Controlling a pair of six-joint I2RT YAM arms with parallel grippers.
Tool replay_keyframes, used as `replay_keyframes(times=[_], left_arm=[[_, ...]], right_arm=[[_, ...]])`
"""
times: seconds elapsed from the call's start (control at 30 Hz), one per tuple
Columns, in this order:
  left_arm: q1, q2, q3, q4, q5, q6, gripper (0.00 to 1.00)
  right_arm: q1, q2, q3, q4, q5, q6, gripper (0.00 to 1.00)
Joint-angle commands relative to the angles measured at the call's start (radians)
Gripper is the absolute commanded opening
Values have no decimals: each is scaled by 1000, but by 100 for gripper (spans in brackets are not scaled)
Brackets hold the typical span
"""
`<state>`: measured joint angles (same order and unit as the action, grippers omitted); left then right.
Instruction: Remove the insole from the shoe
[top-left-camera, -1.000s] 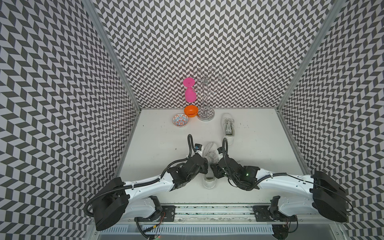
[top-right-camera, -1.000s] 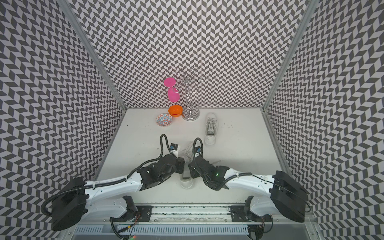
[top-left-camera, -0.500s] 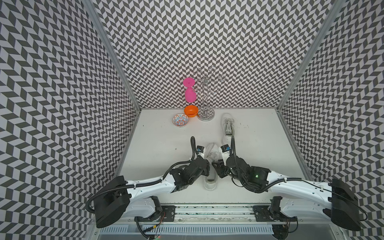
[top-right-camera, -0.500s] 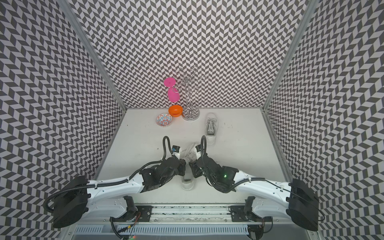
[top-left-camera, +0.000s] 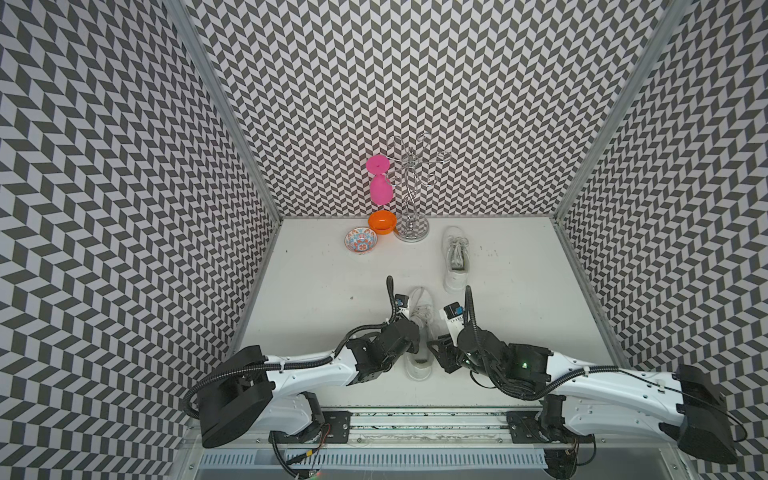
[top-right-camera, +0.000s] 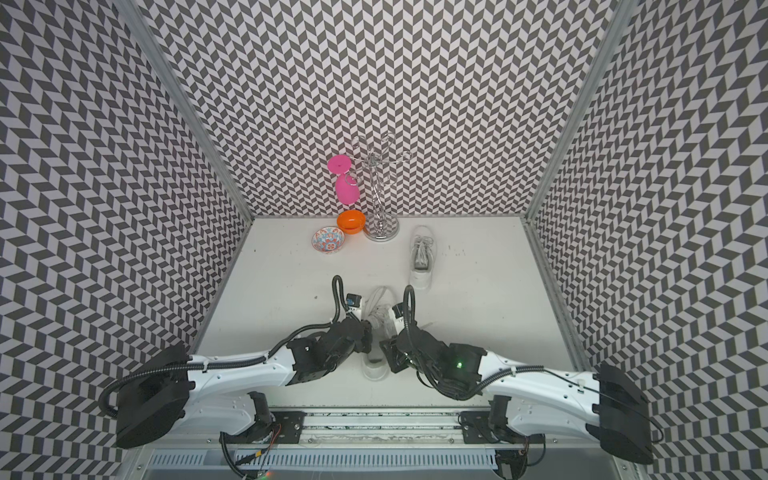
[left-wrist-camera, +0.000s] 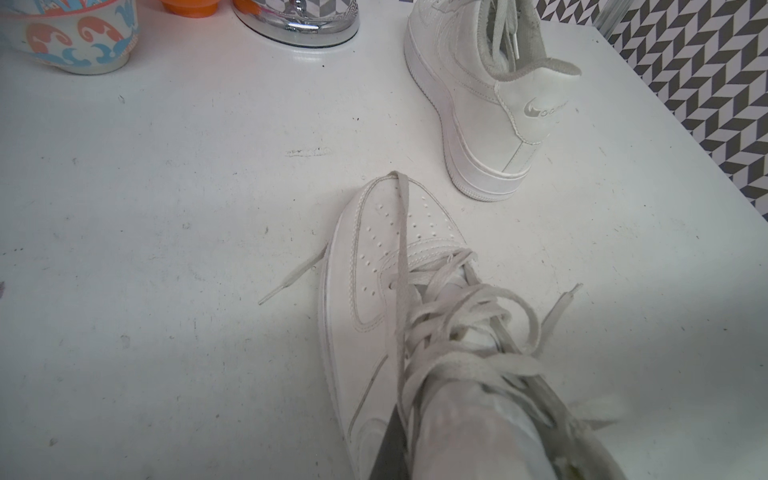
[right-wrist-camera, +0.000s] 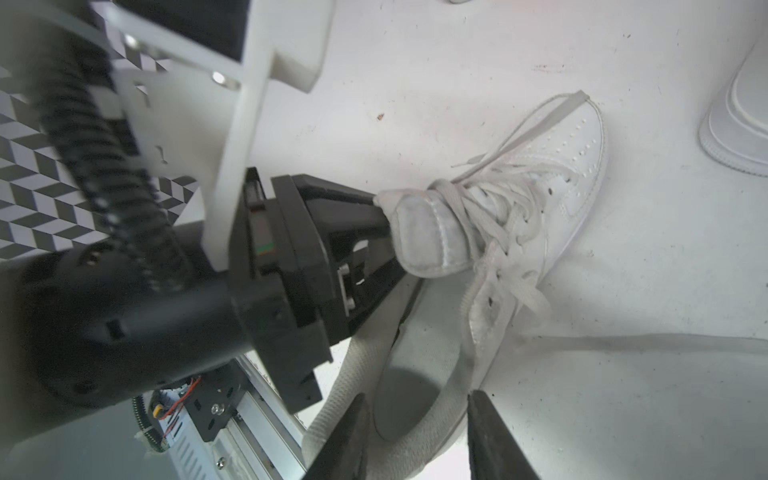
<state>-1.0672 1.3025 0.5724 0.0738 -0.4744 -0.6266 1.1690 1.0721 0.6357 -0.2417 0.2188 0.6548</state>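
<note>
Shoe (top-left-camera: 420, 328), white, laced: set near the front edge of the table (top-left-camera: 324, 291), toe pointed to the back wall.

- Insole (top-left-camera: 419, 358): lodged inside the shoe, seen as a grey patch in the heel opening.
- Tongue (right-wrist-camera: 428, 237): pinched by the left gripper (right-wrist-camera: 386, 222), whose jaws are closed on its top edge. Loose laces (left-wrist-camera: 457, 316) are tangled over it and trail onto the table on both sides.
- Right gripper (right-wrist-camera: 415, 397): held at the heel end with the jaws apart, one finger (right-wrist-camera: 345, 440) over the collar and the other outside the side wall. Contact with the shoe cannot be told.
- Second shoe (top-left-camera: 456, 259): placed behind the shoe and to its right, apart from it, heel toward it.
- Patterned bowl (top-left-camera: 360, 241), orange bowl (top-left-camera: 382, 222), chrome stand (top-left-camera: 411, 199), pink cup (top-left-camera: 380, 187): grouped well behind the shoe at the back wall, the cup up beside the stand.
- Room: bare table is seen left and right of the shoe. The space is closed in by patterned walls (top-left-camera: 124, 208) on three sides and by a rail (top-left-camera: 415, 419) just in front of the shoe.
- Count: two shoes, two bowls, one stand, one cup, two grippers.
</note>
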Motion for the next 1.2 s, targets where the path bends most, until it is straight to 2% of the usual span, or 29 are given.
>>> replay_keyframes(times=[0.0,0.3,0.5,0.67,0.87,1.03,1.17], left_arm=[[-6,-3,51,63,-58,-48,0],[-20,-52,20,69,-33,-125,0],[-55,-144,-17,103,-84,-127,0],[-94,-203,-58,139,-133,-131,0],[-97,-147,-57,132,-84,-145,0],[-104,-123,-53,132,-56,-152,0],[-108,-124,-55,138,-56,-152,0]], right_arm=[[31,23,11,37,-32,27,37],[41,220,111,6,-11,127,35],[38,309,133,-74,92,210,32],[27,305,107,-141,217,269,32],[-9,302,58,-57,266,240,33],[-32,361,105,-117,336,238,34],[-75,396,100,-100,327,208,34]])
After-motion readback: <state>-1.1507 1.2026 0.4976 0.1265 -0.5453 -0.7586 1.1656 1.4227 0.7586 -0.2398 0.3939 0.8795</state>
